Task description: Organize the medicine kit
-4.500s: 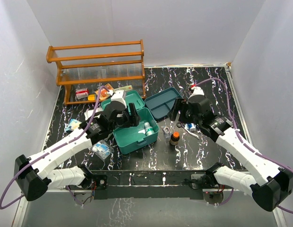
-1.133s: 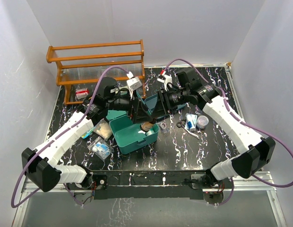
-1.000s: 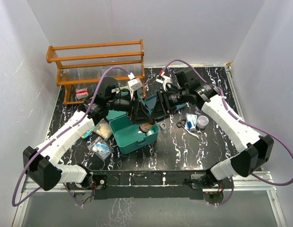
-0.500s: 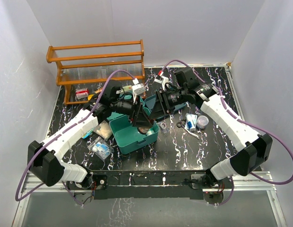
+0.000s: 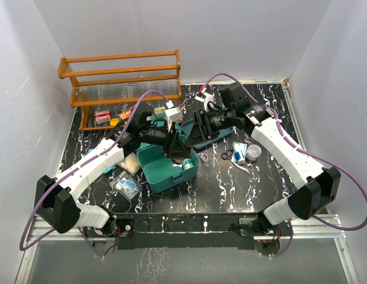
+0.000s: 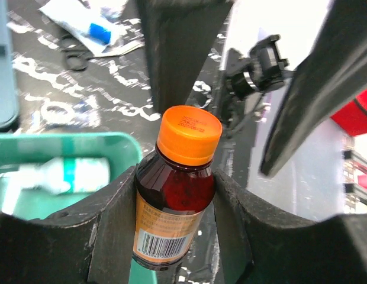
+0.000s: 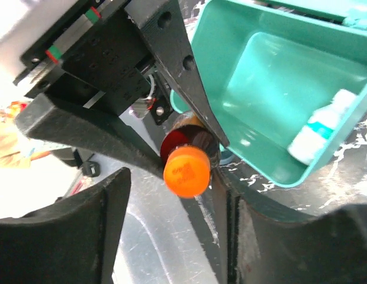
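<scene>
Right wrist shows the teal-green medicine kit [image 7: 260,71] open; left jaws clamp amber bottle [image 7: 186,170], right jaws parted.

the overhead view is lit brightly and evenly from above; only soft shadows are cast beneath the arms, and a faint sheen is seen on the glossy black tabletop [image 5: 231,183]. in the left wrist view the orange-capped bottle [image 6: 177,183] is rendered sharply, while the white wall [image 6: 254,18] is blown out. in the right wrist view the near fingers [image 7: 59,231] are left dark and blurred.
</scene>
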Action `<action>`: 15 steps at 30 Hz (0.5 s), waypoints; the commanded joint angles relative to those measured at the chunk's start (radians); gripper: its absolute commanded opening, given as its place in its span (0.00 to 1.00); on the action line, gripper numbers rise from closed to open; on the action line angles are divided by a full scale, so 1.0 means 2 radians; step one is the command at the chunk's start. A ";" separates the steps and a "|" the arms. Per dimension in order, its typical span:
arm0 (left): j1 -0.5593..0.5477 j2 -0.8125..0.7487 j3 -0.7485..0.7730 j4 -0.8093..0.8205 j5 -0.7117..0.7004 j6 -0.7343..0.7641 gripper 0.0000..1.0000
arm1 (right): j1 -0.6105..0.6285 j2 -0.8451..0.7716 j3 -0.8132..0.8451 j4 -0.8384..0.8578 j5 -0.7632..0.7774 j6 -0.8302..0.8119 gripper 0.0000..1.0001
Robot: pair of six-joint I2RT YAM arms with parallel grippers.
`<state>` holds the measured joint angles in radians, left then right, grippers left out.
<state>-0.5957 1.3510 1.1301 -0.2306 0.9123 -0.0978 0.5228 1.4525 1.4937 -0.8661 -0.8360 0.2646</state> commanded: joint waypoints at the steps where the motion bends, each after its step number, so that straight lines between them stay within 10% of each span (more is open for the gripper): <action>1: 0.004 -0.043 -0.053 0.053 -0.110 -0.019 0.28 | -0.014 -0.027 -0.007 0.055 0.042 0.025 0.61; 15: 0.007 -0.109 -0.178 0.142 -0.467 -0.268 0.35 | -0.032 -0.087 -0.110 0.165 0.308 0.117 0.76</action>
<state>-0.5846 1.1877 0.8261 -0.0113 0.2268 -0.4633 0.4633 1.2606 1.3060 -0.6270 -0.4061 0.4217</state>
